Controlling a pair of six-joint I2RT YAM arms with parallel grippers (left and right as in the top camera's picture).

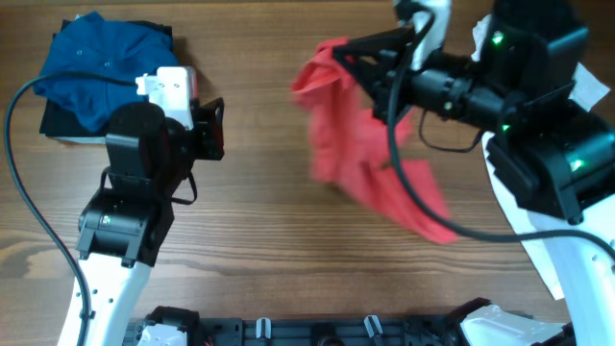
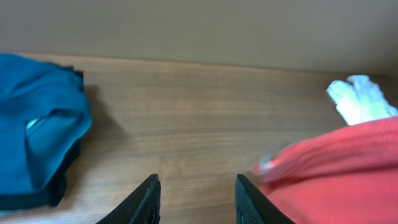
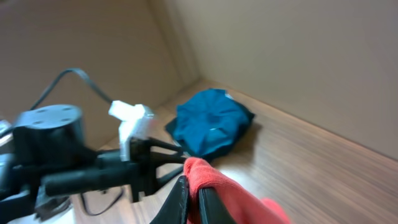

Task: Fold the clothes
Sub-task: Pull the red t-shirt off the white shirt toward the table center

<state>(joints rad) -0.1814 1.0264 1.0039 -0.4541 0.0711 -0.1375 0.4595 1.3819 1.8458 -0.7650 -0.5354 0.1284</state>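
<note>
A red cloth (image 1: pixel 370 154) hangs crumpled over the middle of the wooden table. My right gripper (image 1: pixel 338 53) is shut on its upper edge and holds it up; the pinched fold shows in the right wrist view (image 3: pixel 202 174). The cloth also fills the right side of the left wrist view (image 2: pixel 348 168). My left gripper (image 1: pixel 213 130) is open and empty to the left of the cloth, its fingers (image 2: pixel 196 199) above bare table. A blue garment (image 1: pixel 96 62) lies bunched on a dark folded one at the far left corner.
White paper or cloth (image 1: pixel 591 86) lies at the table's right edge, behind the right arm. A black cable (image 1: pixel 29 192) loops along the left side. A black rail (image 1: pixel 317 332) runs along the front edge.
</note>
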